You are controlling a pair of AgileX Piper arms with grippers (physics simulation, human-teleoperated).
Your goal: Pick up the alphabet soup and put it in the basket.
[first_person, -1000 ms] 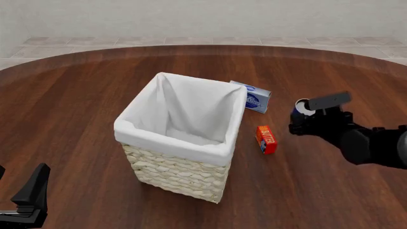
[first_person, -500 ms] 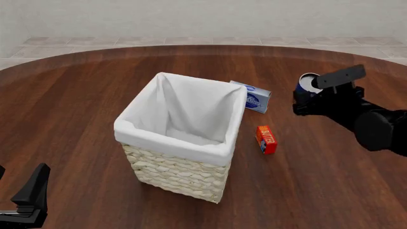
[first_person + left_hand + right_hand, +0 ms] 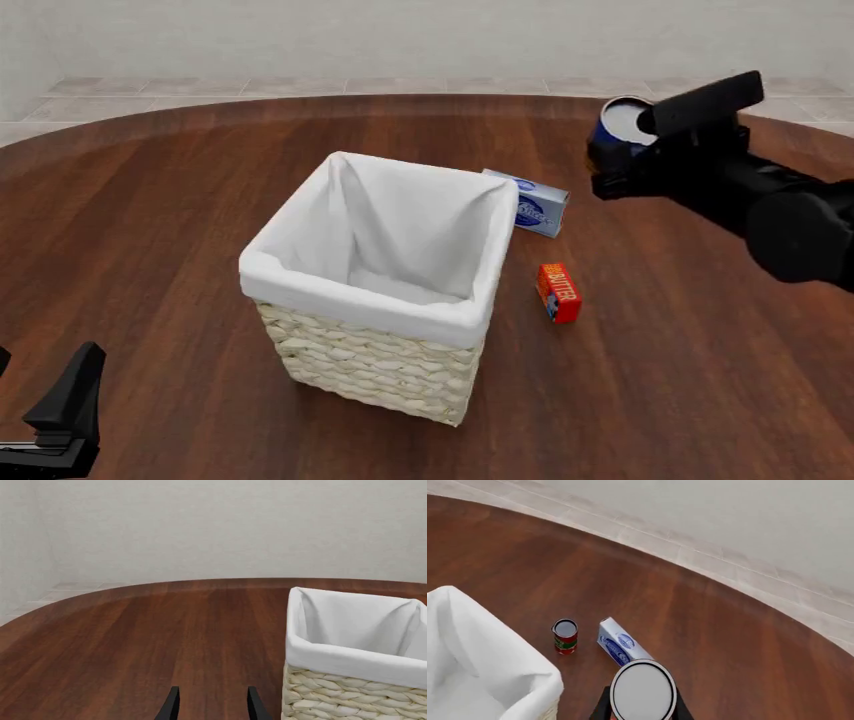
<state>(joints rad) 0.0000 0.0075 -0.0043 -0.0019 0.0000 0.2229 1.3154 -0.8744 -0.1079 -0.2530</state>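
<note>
The alphabet soup [image 3: 618,124], a small can with a blue label and pale flat top, hangs in the air to the right of the basket [image 3: 286,236] and above its rim height. My right gripper [image 3: 622,152] is shut on it. In the right wrist view the can's top [image 3: 642,690] fills the space between the fingers [image 3: 602,708], and the basket's white liner [image 3: 527,672] lies off to one side. The basket [image 3: 347,655] is cream wicker, tall and square. My left gripper [image 3: 212,711] sits open and low at the near left [image 3: 64,412], holding nothing.
A red-orange box [image 3: 558,291] lies on the table right of the basket. A blue-and-white box [image 3: 538,208] [image 3: 619,645] rests behind it. A small red-and-green can [image 3: 565,636] stands beside that box, behind the basket. The dark wooden table has a curved far edge.
My right gripper has risen with the alphabet soup and drifted a little left toward the basket, lifting the can well off the table. The left arm has not moved.
</note>
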